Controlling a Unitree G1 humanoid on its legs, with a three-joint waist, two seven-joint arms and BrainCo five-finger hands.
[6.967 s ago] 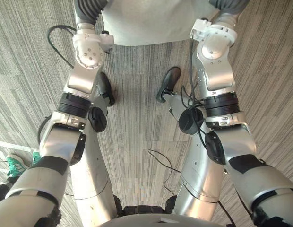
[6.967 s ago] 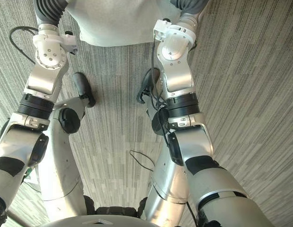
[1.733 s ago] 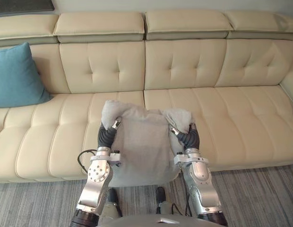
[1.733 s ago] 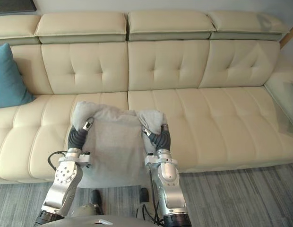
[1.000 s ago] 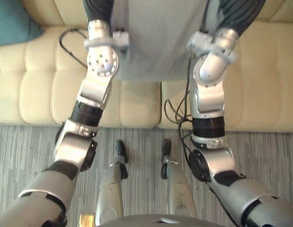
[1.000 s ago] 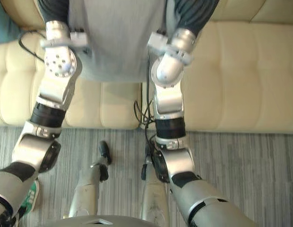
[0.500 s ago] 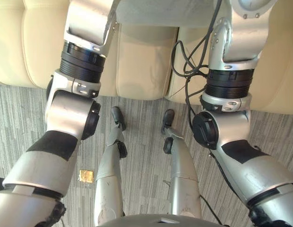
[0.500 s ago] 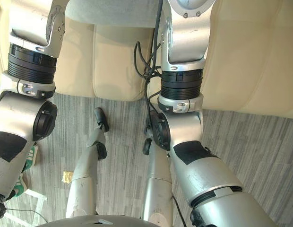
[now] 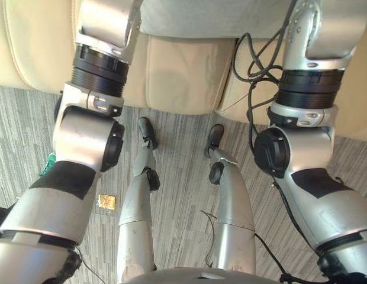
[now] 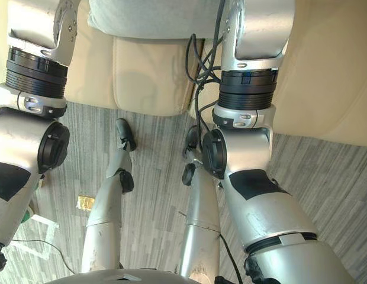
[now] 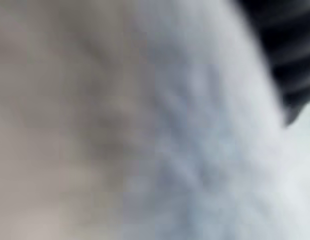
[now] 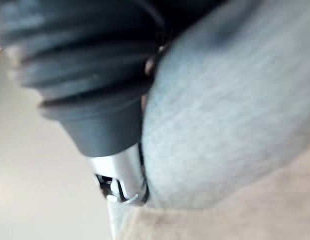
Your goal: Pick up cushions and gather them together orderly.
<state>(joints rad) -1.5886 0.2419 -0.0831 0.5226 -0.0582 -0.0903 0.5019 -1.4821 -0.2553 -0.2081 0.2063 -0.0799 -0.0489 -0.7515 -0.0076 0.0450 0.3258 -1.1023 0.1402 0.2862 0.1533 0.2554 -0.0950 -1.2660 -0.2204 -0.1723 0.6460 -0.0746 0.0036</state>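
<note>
Looking down through the head cameras, I am seeing both arms reaching away from me with the grey cushion [image 9: 213, 18] hanging between them, its lower edge lying over the front of the cream sofa [image 9: 177, 83]. In the left wrist view the left hand [image 11: 290, 55] is showing as its dark ribbed cover, with blurred grey fabric pressing right up against the lens, so I cannot tell how far that hand is closing. In the right wrist view the right hand [image 12: 121, 172] is lying flush against the cushion's grey weave, the sofa's pale leather showing just beyond; whether it is curling round the fabric I cannot tell either. Below, the striped grey carpet [image 9: 183, 171] is running up to the sofa's base, and a small gold scrap [image 9: 106, 201] is lying on it near my left side.
</note>
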